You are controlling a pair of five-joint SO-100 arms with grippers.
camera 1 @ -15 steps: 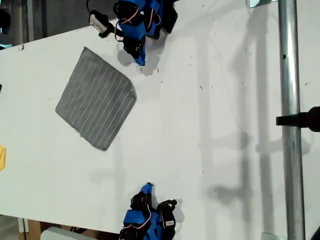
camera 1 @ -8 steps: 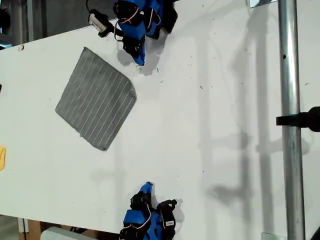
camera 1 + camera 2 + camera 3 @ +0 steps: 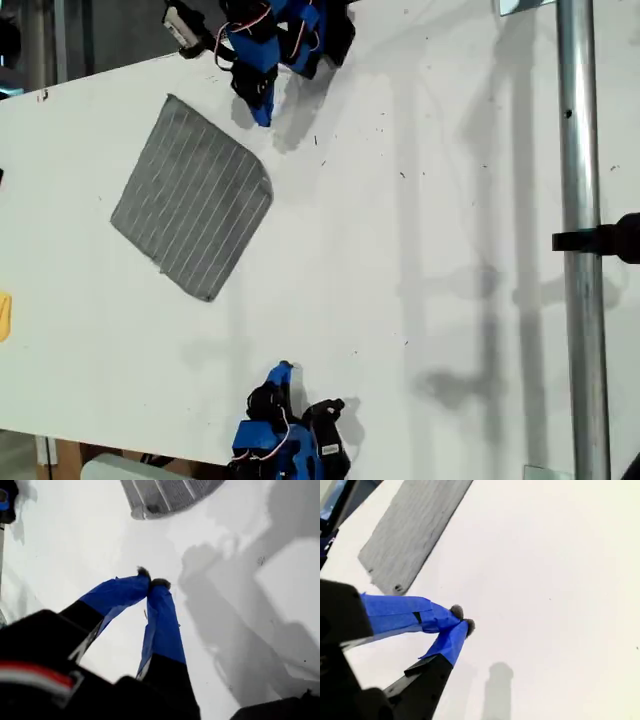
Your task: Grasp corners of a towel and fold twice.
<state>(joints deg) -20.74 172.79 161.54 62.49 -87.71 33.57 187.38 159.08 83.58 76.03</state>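
The grey towel (image 3: 190, 195) with thin white stripes lies flat as a diamond on the white table (image 3: 420, 230), towards the exterior view's left. My first gripper (image 3: 260, 115) hangs at the table's far edge, shut and empty, a short way from the towel's right corner (image 3: 268, 185). The first wrist view shows its closed tips (image 3: 151, 578) with that rounded corner (image 3: 141, 512) of the towel (image 3: 170, 492) ahead. My second gripper (image 3: 283, 372) is at the near edge, shut and empty (image 3: 462, 618). The towel (image 3: 415, 525) and its nearest corner (image 3: 397, 587) lie off to one side of it.
A metal pole (image 3: 580, 240) with a black clamp (image 3: 605, 240) runs down the exterior view's right. A small yellow object (image 3: 4, 315) sits at the exterior view's left edge. Soft shadows fall across the table's middle and right.
The first gripper has swung a little towards the exterior view's left and far edge. The second arm has shifted slightly towards the exterior view's left. The towel has not moved.
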